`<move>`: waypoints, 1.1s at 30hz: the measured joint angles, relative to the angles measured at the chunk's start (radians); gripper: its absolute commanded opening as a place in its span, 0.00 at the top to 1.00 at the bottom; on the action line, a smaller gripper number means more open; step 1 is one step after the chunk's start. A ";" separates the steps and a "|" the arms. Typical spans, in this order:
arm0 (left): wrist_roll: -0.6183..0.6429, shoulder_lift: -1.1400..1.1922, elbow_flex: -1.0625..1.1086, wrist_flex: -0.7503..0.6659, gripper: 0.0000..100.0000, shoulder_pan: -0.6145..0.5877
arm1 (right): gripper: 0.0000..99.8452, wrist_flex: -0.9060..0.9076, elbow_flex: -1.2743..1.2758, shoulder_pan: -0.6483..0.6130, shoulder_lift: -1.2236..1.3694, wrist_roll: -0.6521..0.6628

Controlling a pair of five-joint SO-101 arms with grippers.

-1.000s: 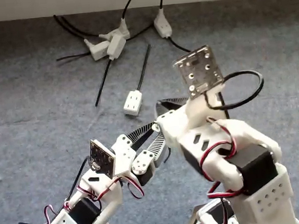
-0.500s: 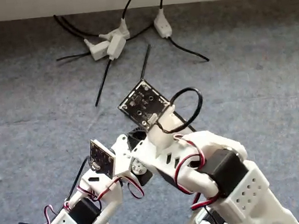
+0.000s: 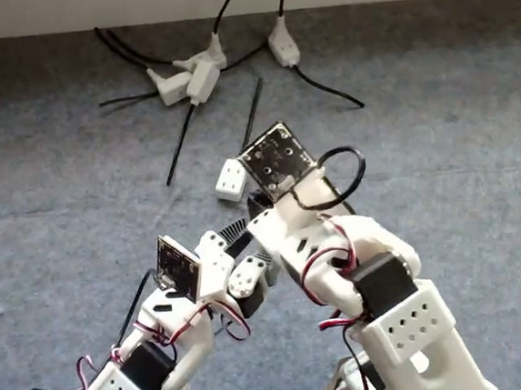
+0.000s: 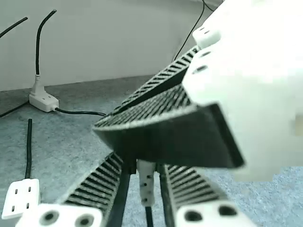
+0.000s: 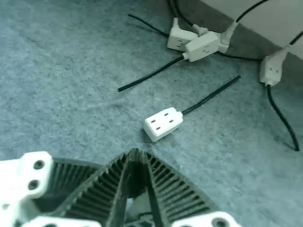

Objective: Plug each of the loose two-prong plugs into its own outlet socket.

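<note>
Low at the middle of the grey carpeted table [image 3: 437,125], the two arms meet nose to nose. The left gripper [image 4: 145,172] has its ribbed jaws clamped on a slim white plug [image 4: 146,187], and a black cord leaves the plug's near end. The right gripper [image 5: 135,158] lies just over it. Its jaws are drawn together at the tips, and a white piece shows in the gap behind them (whether they bear on the plug, I cannot tell). A loose white outlet socket [image 5: 163,124] lies on the carpet just beyond both grippers, apart from them. Farther back, near the wall, lies a cluster of white plugs and sockets [image 3: 188,77].
</note>
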 measured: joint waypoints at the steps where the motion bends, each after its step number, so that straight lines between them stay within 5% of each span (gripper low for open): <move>1: 0.000 0.000 -0.002 0.000 0.99 0.002 | 0.99 -0.029 0.021 0.029 -0.002 0.025; 9: -0.002 -0.003 -0.049 0.103 0.99 -0.003 | 0.99 -0.258 0.210 0.199 0.008 0.083; 22: 0.000 -0.005 -0.086 0.120 0.99 -0.006 | 0.99 -0.282 0.172 0.265 0.009 0.084; 29: 0.000 -0.005 -0.044 0.098 0.99 -0.006 | 0.99 -0.107 -0.189 0.298 0.009 0.084; 33: 0.000 -0.005 -0.023 0.054 0.99 -0.005 | 0.99 0.046 -0.351 0.178 0.006 0.084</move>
